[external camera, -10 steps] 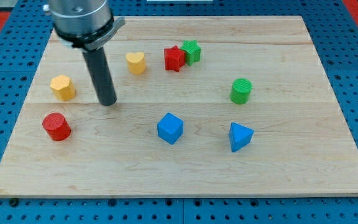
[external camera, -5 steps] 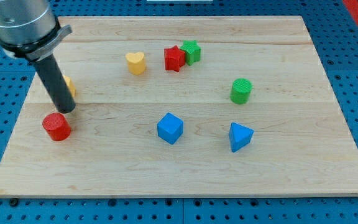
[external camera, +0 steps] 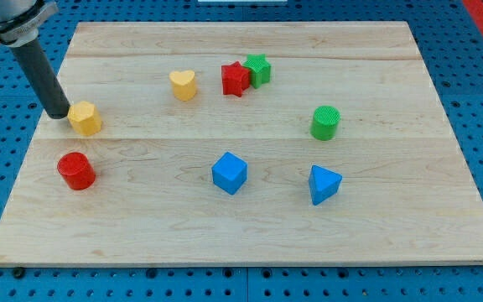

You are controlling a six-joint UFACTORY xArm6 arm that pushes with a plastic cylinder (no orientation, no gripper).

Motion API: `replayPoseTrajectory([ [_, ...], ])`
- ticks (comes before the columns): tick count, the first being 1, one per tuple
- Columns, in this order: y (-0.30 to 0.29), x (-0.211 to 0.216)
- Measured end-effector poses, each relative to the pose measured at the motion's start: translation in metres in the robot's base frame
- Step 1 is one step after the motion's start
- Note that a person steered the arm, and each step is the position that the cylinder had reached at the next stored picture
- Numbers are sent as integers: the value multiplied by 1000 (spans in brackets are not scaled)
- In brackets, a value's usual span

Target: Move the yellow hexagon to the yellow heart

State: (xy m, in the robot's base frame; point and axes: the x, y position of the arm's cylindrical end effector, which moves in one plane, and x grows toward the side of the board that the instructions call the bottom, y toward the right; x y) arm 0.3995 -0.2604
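Yellow hexagon point(external camera: 85, 117) touches tool point(external camera: 58, 115) (tool's right).

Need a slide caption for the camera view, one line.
My tip sits just left of the yellow hexagon, lined up to push it right toward the yellow heart.

one high, probably frontal view, whole board point(external camera: 250, 226)

Between the yellow hexagon point(external camera: 85, 117), which has my tip point(external camera: 58, 114) just at its left side, and the yellow heart point(external camera: 184, 85) the board point(external camera: 250, 226) lies open, while the red star point(external camera: 236, 79) and green star point(external camera: 258, 69) crowd just beyond the heart's right
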Motion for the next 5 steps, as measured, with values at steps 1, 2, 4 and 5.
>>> replayPoseTrajectory([
  [1,0,10],
  [2,0,36],
  [4,14,53],
  [5,21,49],
])
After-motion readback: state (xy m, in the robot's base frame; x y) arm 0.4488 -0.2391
